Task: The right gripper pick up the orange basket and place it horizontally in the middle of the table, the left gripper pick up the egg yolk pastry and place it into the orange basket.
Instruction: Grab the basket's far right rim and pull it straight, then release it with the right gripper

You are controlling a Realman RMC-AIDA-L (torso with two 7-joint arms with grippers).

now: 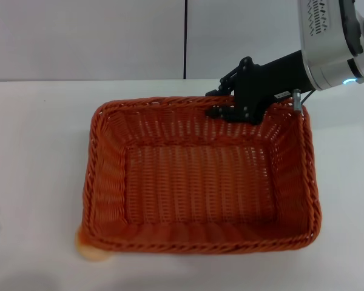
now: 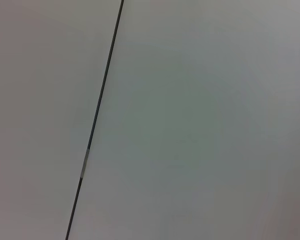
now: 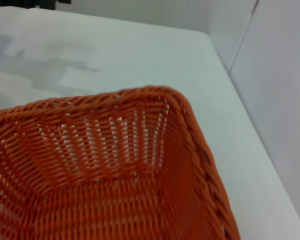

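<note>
White table (image 1: pixel 36 151), grey wall (image 1: pixel 85 36); right gripper (image 1: pixel 221 103) opens at orange basket (image 1: pixel 200 182) rim

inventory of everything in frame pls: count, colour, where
orange basket: 1, orange wicker, mid-table, long side across the head view, nothing inside it
egg yolk pastry: 1, pale orange-beige, on the table at the basket's near left corner, partly hidden by the rim
table: 1, white, under everything
wall: grey panels with a dark vertical seam, behind the table's far edge; it is all the left wrist view shows
right gripper: 1, black on a silver-grey arm, at the basket's far right rim; it is nearly shut, starting to open
left gripper: 1, black, partly in view at the top left of the right wrist view
</note>
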